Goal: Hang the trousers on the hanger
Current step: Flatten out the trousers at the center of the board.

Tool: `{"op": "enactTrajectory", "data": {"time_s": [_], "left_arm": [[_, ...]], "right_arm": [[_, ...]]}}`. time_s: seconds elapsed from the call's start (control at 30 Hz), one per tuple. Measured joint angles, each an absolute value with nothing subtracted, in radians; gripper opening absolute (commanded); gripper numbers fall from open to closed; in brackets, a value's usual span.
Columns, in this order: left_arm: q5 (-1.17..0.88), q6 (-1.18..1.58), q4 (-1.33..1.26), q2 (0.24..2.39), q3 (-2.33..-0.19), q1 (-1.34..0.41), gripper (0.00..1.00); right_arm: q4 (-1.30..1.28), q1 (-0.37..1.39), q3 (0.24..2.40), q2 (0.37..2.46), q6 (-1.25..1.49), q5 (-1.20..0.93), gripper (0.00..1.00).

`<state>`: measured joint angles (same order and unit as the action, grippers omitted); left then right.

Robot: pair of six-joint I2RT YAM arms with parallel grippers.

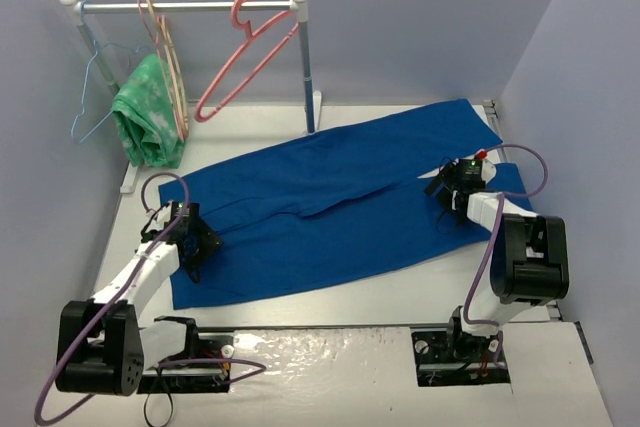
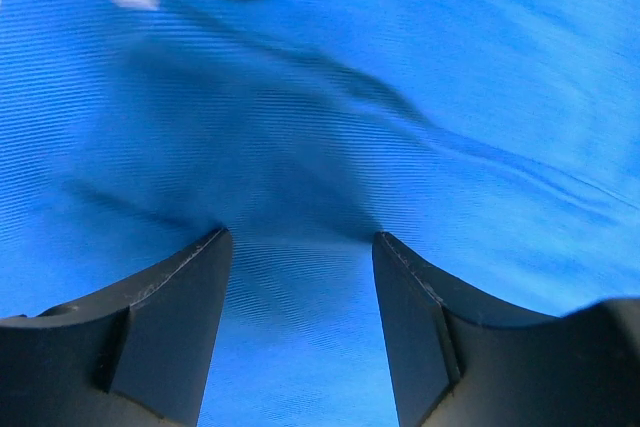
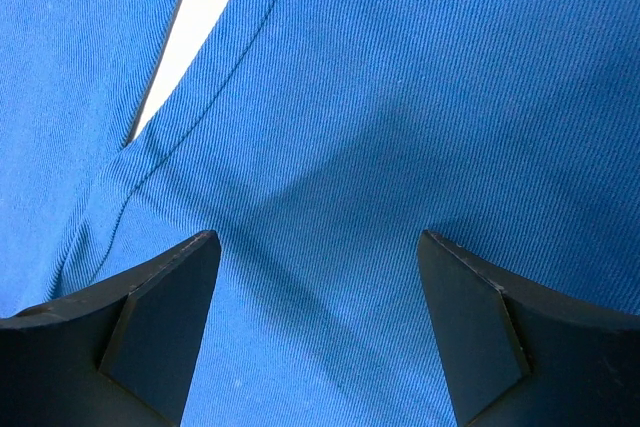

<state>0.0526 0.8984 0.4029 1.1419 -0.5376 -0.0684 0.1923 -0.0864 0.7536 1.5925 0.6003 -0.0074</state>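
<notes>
Early stage. Large royal-blue cloth trousers (image 1: 330,212) lie flat mid-frame, nothing lifted. Pink plastic triangular hanger (image 1: 240,59) hangs bare on the white rail (image 1: 200,6), upper centre. Left gripper (image 1: 195,250) and right gripper (image 1: 447,190) are spread, tips on the cloth, grasping nothing. Grasp, lift and draping remain.

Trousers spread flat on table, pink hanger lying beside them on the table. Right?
No. The pink hanger hangs from the rail, not on the table; the top external view shows it. The trousers do lie spread flat on the table.
</notes>
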Motion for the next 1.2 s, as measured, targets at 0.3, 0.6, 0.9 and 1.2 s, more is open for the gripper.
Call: {"op": "enactTrajectory", "data": {"time_s": [0.3, 0.6, 0.9, 1.2], "left_arm": [[0.019, 0.81, 0.546, 1.041, -0.636, -0.073, 0.78], [-0.072, 0.707, 0.647, 0.91, -0.715, -0.124, 0.93], [0.006, 0.888, 0.747, 0.904, -0.605, -0.371, 0.93], [0.053, 1.073, 0.82, 0.998, -0.593, -0.425, 0.93]], "right_arm": [[0.1, 0.013, 0.759, 1.462, 0.545, 0.086, 0.84], [0.002, 0.356, 0.761, 1.286, 0.482, 0.143, 0.84], [-0.031, 0.586, 0.744, 1.286, 0.493, 0.115, 0.84], [0.011, 0.625, 0.739, 1.294, 0.493, 0.083, 0.84]]}}
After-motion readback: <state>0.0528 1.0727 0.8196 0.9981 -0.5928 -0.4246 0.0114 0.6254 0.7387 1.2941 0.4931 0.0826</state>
